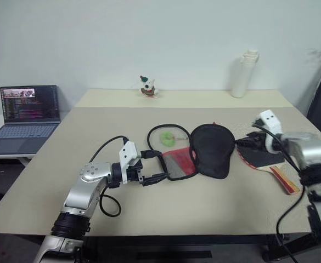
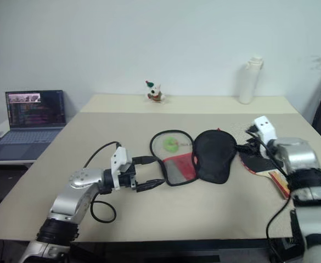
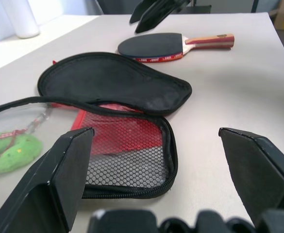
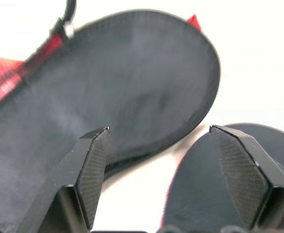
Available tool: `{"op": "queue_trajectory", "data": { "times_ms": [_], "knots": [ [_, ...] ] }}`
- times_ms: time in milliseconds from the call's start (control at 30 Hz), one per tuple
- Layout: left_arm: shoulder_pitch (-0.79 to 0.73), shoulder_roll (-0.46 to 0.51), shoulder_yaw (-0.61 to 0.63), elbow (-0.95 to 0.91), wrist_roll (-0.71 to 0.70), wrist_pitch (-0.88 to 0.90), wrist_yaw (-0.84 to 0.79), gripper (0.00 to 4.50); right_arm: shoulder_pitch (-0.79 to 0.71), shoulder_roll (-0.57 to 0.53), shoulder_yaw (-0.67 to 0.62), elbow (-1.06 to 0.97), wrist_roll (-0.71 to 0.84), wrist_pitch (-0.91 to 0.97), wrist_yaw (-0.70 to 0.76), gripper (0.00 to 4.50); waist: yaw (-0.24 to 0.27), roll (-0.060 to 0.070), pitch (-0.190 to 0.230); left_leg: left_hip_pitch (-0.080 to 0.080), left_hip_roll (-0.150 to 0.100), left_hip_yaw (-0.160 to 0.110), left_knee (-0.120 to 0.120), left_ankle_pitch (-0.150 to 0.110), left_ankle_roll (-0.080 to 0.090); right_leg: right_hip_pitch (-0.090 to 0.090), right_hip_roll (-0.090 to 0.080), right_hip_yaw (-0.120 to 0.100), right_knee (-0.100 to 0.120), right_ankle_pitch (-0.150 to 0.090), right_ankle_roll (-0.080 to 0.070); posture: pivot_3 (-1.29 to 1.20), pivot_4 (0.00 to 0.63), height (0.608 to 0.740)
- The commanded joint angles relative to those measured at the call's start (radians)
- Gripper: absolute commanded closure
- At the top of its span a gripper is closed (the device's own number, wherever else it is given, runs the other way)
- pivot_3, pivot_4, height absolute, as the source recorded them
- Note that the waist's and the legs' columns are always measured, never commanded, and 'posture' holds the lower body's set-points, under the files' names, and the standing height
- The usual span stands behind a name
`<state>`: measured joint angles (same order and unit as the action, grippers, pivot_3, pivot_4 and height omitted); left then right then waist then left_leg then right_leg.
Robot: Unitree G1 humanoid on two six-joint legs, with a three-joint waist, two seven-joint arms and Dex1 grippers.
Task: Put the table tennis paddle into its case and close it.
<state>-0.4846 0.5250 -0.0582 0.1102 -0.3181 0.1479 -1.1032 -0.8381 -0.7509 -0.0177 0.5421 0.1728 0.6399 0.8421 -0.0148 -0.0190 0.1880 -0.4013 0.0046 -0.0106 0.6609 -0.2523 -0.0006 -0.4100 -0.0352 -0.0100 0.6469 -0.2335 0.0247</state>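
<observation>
The case lies open mid-table: its black flap (image 1: 210,150) is folded to the right, and its red-lined mesh pocket (image 1: 179,163) faces up. The table tennis paddle (image 1: 260,159) lies flat just right of the case, black face up, with its wooden handle (image 1: 285,178) pointing toward the near right. My right gripper (image 1: 248,143) hovers open over the gap between the paddle's head and the flap, holding nothing. In its wrist view the flap (image 4: 132,82) and the paddle's face (image 4: 205,194) lie ahead. My left gripper (image 1: 152,167) stands open and empty at the case's left edge, facing the mesh pocket (image 3: 132,150).
A small green object (image 1: 166,137) sits under a clear panel ringed by a black cord, left of the flap. A white bottle (image 1: 242,74) and a small toy figure (image 1: 147,86) stand at the table's far edge. An open laptop (image 1: 28,112) is on a side table to the left.
</observation>
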Motion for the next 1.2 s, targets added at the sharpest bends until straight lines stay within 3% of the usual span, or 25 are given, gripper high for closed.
{"op": "queue_trajectory", "data": {
  "times_ms": [33, 200, 333, 433, 500, 733, 1167, 1200],
  "knots": [
    [-0.03, -0.003, 0.001, -0.034, -0.019, 0.0, -0.012, 0.0, 0.114, -0.065, -0.083, -0.128, 0.025, 0.033, -0.017, 0.02, 0.007, 0.0, 0.0, 0.0, 0.0, 0.001, 0.0, 0.0, 0.0, 0.0, 0.0, 0.0, 0.0, 0.0, 0.0, 0.0, 0.15, 0.74],
    [-0.066, -0.017, -0.009, -0.019, -0.022, 0.002, -0.026, 0.0, 0.292, -0.109, -0.182, -0.284, 0.065, 0.115, -0.041, 0.02, 0.009, 0.0, 0.0, 0.001, 0.0, 0.004, 0.001, 0.0, 0.0, 0.0, 0.0, 0.002, 0.0, 0.0, 0.0, 0.0, 0.15, 0.74],
    [-0.09, -0.029, -0.019, 0.008, -0.016, -0.007, -0.039, 0.0, 0.399, -0.069, -0.275, -0.424, 0.122, 0.201, -0.108, 0.02, 0.006, 0.0, 0.0, 0.002, 0.001, 0.005, 0.002, 0.0, 0.0, 0.0, 0.001, 0.003, 0.001, -0.002, 0.003, 0.0, 0.15, 0.74],
    [-0.101, -0.038, -0.025, 0.019, -0.015, -0.009, -0.045, 0.0, 0.475, 0.004, -0.339, -0.56, 0.189, 0.291, -0.167, 0.02, 0.006, 0.0, 0.0, 0.002, 0.002, 0.005, 0.001, 0.0, 0.0, 0.0, 0.003, 0.004, 0.001, -0.002, 0.004, 0.0, 0.15, 0.74],
    [-0.107, -0.043, -0.028, 0.025, -0.012, -0.01, -0.049, 0.0, 0.508, 0.112, -0.364, -0.673, 0.248, 0.366, -0.233, 0.02, 0.006, 0.0, 0.0, 0.002, 0.003, 0.005, 0.002, 0.0, 0.0, 0.0, 0.005, 0.004, 0.001, -0.002, 0.004, 0.0, 0.15, 0.74],
    [-0.124, -0.019, -0.015, 0.068, 0.0, -0.024, -0.062, 0.0, 0.472, 0.323, -0.292, -0.712, 0.219, 0.344, -0.426, 0.02, 0.006, 0.001, 0.0, 0.002, 0.005, 0.004, 0.002, 0.0, 0.0, 0.0, 0.007, 0.004, 0.001, -0.002, 0.003, 0.0, 0.15, 0.74],
    [-0.08, 0.013, 0.008, 0.038, -0.006, -0.016, -0.043, 0.0, 0.438, 0.417, -0.152, -0.637, 0.156, 0.23, -0.516, 0.02, 0.006, 0.001, 0.0, 0.002, 0.005, 0.005, 0.001, 0.0, 0.0, -0.001, 0.007, 0.005, 0.001, 0.001, -0.001, 0.0, 0.15, 0.74],
    [-0.076, 0.014, 0.009, 0.035, -0.006, -0.015, -0.042, 0.0, 0.439, 0.427, -0.14, -0.642, 0.155, 0.227, -0.517, 0.2, 0.004, 0.001, 0.0, 0.002, 0.006, 0.005, 0.001, 0.0, 0.0, -0.001, 0.008, 0.005, 0.001, 0.0, -0.001, 0.0, 0.15, 0.74]
  ]
}}
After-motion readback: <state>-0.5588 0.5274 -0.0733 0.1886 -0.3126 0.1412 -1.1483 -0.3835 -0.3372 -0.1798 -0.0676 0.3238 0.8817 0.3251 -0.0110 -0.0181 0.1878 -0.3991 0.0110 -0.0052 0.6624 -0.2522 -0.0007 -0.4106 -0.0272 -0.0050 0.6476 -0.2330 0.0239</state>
